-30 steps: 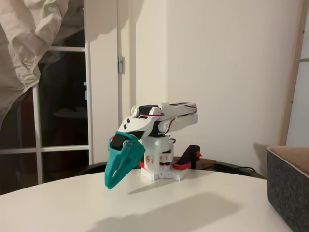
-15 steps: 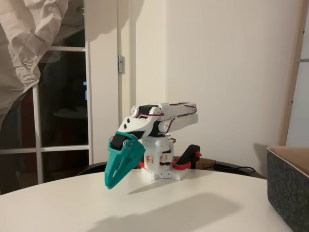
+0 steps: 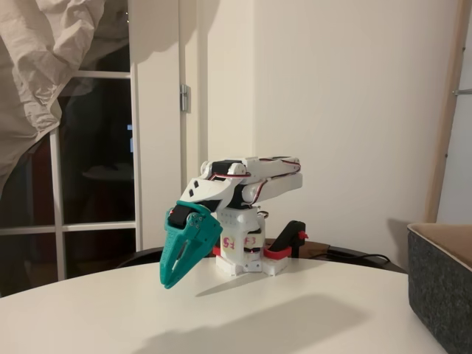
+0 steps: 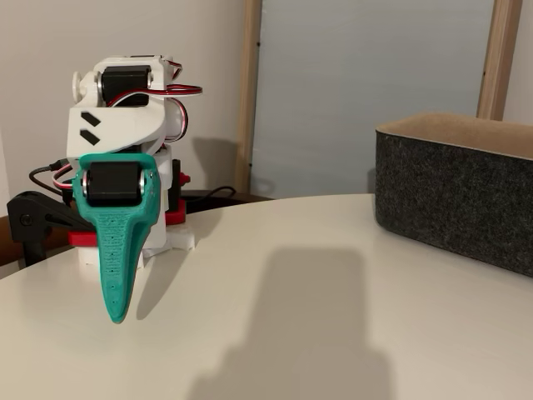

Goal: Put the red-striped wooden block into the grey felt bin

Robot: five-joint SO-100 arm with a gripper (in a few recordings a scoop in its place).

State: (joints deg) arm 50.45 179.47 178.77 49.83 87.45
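Teal claw: one is seen (image 3: pixel 171 280) (image 4: pixel 117 312), pointed down with its tip just above the tabletop; its two fingers are pressed together, nothing between them.
White arm: one is counted (image 3: pixel 247 181), folded low over its base.
Grey felt bin: one is seen (image 3: pixel 442 291) (image 4: pixel 454 196), standing upright on the tabletop at the right edge in both fixed views, well apart from the claw; a tan lining is shown at its rim.
White tabletop: one round surface (image 3: pixel 295 317) (image 4: pixel 333 317), carrying the arm and the bin.
Red clamp pieces: seen at the arm's base (image 3: pixel 276 253).
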